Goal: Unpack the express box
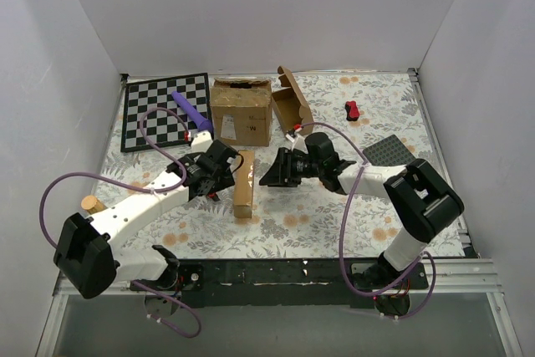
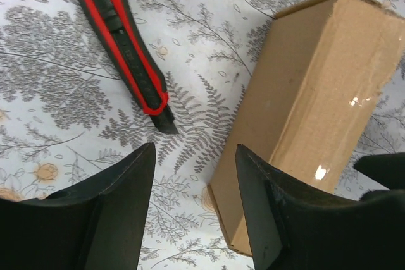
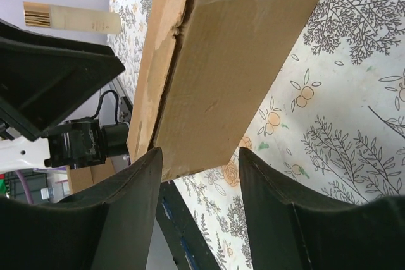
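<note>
The express box [image 1: 243, 182] is a small plain brown mailer standing on its long edge on the floral cloth, lid shut, between my two grippers. My left gripper [image 1: 222, 175] is open just left of it. In the left wrist view [image 2: 195, 156] the box [image 2: 316, 99] lies beside and behind the right finger, not between the jaws. My right gripper [image 1: 269, 175] is open just right of the box. In the right wrist view [image 3: 199, 156] the box's near corner [image 3: 221, 74] sits just ahead of the gap between the jaws, untouched.
A red-and-black utility knife [image 2: 123, 45] lies by the left gripper. A large printed carton [image 1: 241, 112] and an open small mailer [image 1: 292, 104] stand behind. A chessboard [image 1: 165, 111] with a purple object [image 1: 191, 106], a red item [image 1: 352, 110], a grey plate [image 1: 387, 152] and a wooden cylinder [image 1: 90, 204] lie around.
</note>
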### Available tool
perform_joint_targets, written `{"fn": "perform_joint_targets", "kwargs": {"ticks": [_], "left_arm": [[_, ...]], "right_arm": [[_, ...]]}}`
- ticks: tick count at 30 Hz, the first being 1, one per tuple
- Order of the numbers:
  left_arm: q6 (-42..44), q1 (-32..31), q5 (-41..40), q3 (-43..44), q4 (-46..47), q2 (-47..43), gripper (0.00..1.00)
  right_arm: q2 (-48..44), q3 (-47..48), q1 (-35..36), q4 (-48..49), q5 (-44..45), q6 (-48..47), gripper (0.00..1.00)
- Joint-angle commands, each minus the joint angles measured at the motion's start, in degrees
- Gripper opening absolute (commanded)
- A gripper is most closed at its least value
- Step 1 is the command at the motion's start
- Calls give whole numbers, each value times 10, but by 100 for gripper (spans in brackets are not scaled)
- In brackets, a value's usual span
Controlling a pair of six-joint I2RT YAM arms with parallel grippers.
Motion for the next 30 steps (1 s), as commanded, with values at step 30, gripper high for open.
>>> {"fn": "perform_joint_targets", "kwargs": {"ticks": [30], "left_arm": [[19,7,110,-42,127,14,52]], "right_arm": [[77,-1,23,158,-15,103,70]]}}
